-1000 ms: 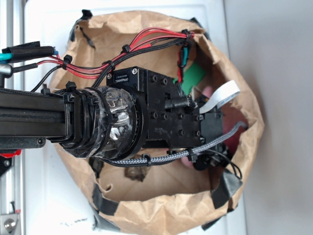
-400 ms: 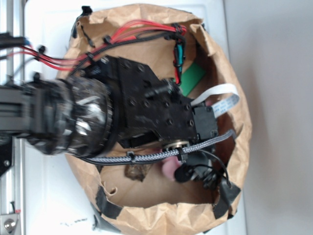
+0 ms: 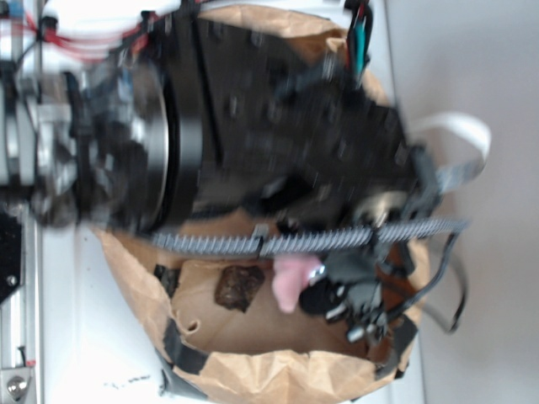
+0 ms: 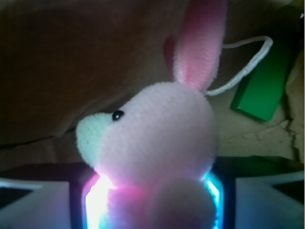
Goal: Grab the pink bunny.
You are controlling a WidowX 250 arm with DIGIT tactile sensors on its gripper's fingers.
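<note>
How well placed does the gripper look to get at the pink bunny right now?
Probably yes: the wrist view shows the pink bunny already sitting between the gripper's fingers, nothing in between. Whether they have closed on it is unclear.

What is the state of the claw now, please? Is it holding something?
Claw: closed on the pink bunny, whose body sits between the fingers, seen in the wrist view.

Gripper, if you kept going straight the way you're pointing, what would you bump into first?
Nothing to reach first: the pink bunny already sits between the gripper's white fingers. Beyond it, probably the brown paper bag; depth is hard to judge.
</note>
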